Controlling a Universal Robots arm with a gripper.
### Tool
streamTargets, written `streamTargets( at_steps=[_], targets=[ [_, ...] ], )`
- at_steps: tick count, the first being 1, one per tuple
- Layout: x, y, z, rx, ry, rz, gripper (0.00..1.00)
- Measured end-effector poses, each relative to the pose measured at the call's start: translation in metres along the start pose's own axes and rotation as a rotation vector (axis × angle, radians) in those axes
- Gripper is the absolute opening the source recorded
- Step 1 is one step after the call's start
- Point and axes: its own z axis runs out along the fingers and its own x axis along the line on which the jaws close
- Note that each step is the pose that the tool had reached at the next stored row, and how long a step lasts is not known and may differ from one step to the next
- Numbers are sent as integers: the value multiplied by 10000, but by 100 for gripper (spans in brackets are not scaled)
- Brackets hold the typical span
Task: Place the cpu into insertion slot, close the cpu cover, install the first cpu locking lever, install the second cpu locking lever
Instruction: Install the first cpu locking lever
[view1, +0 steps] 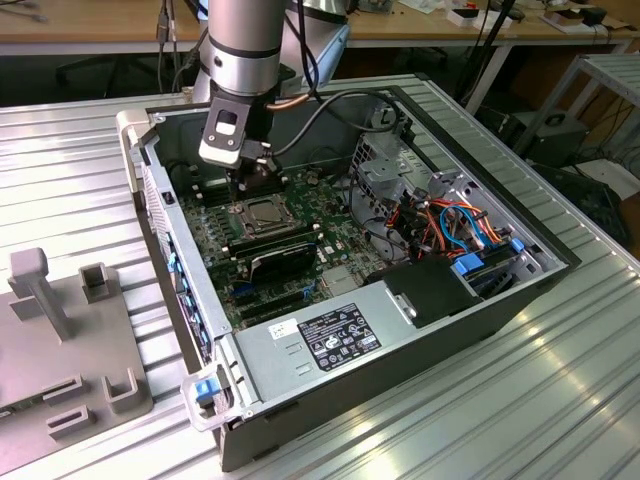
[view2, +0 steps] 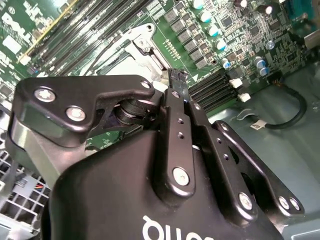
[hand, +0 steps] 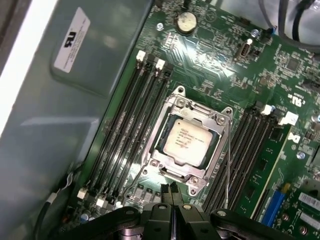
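The cpu (hand: 187, 137), a silver-grey square chip, lies flat in the insertion slot (hand: 150, 167) on the green board. The cpu cover (hand: 197, 109), a thin metal frame, lies down around the chip's face. A thin wire locking lever (hand: 228, 165) runs along one side of the socket; whether it is hooked I cannot tell. My gripper (hand: 171, 188) hovers just off one edge of the socket, its two black fingers pressed together with nothing between them. In the exterior view the gripper (view1: 250, 190) stands upright right behind the cpu (view1: 262, 213). The second wrist view has the fingertips (view2: 176, 80) over the board.
Long black memory slots (hand: 127, 130) flank the socket on both sides. The open computer case (view1: 500, 300) surrounds the board, with its power supply (view1: 330, 335) at the front and bundled cables (view1: 455, 225) on the exterior view's right. A grey fixture (view1: 60, 320) sits outside the case.
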Motion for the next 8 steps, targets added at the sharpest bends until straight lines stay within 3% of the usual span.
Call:
streamTargets(
  at_steps=[3, 8],
  targets=[
    [0, 0, 0, -5, 1, -197, 11],
    [0, 0, 0, -6, 2, -214, 11]
  ],
)
